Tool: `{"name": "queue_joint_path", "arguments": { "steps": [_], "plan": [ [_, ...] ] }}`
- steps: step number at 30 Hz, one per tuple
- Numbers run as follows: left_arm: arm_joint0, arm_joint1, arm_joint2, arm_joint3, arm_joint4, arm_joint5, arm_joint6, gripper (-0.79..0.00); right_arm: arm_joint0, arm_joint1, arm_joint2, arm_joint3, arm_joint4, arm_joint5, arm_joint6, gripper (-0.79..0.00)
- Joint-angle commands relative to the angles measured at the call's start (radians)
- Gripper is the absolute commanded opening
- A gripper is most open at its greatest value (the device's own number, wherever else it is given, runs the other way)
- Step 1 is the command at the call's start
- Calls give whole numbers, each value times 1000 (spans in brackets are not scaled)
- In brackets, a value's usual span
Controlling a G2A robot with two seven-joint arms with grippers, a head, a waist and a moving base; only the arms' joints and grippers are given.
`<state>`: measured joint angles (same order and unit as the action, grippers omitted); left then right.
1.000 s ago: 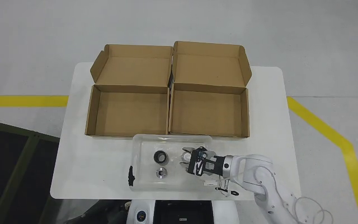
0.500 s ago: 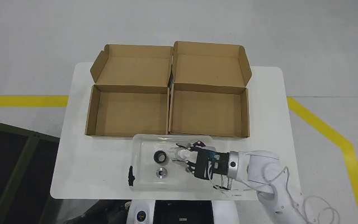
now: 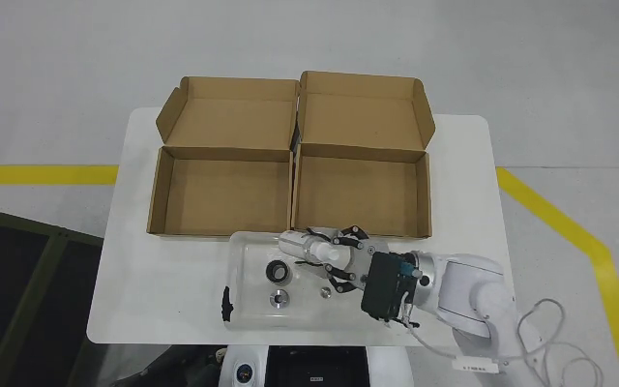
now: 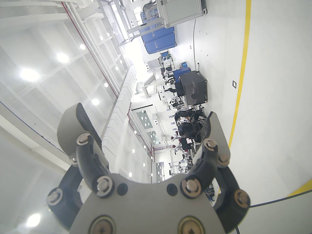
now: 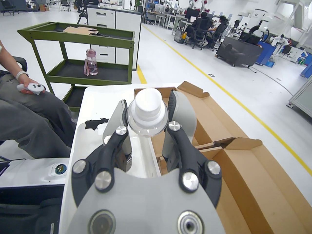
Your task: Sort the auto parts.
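The white part point(image 5: 148, 113), a stepped plug with a clear flange round its middle, is clamped in the right jaws. They press on the flange from both sides, and the wider white body sticks out past their tips. From above, the part point(image 3: 302, 246) lies nearly level in the air over the far side of the clear tray point(image 3: 242, 253), with its free end pointing toward the robot's left. It hangs just short of the near walls of the boxes, about level with the seam between them. The right arm point(image 3: 455, 290) comes in over the tray's right near corner.

Three more parts lie on the tray floor. A black ring point(image 3: 277, 271) and a silver ring point(image 3: 280, 298) sit close together in the left half, the silver one nearer the robot. A small silver part point(image 3: 326, 290) sits toward the middle, just beside the jaws.

Beyond the tray, the left box point(image 3: 221, 193) and right box point(image 3: 360, 193) stand side by side with walls touching and lids folded back. A flat black scrap point(image 3: 225, 306) lies at the tray's left edge. All of this rests on the white worktop point(image 3: 126, 271).

The left jaws are spread wide with nothing between them, and they point about level out across the hall.
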<state>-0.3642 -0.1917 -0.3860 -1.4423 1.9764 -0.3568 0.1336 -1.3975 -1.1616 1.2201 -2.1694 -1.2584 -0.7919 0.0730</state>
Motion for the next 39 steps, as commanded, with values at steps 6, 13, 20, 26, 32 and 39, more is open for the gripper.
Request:
{"name": "queue_joint_path", "arguments": {
  "steps": [6,13,20,26,32,39],
  "plan": [
    [0,0,0,0,0,0,0,0,12,-1,15,-5,24,50,-58,-785],
    [0,0,0,0,0,0,0,0,10,0,37,13,43,84,-99,-785],
    [0,0,0,0,0,0,0,0,15,0,32,53,48,100,-117,-785],
    [0,0,0,0,0,0,0,0,42,-3,15,117,22,152,-97,-785],
    [0,0,0,0,0,0,0,0,110,-9,-16,208,-18,206,-47,-785],
    [0,0,0,0,0,0,0,0,204,-23,-60,311,-7,266,11,-785]
  ]
}}
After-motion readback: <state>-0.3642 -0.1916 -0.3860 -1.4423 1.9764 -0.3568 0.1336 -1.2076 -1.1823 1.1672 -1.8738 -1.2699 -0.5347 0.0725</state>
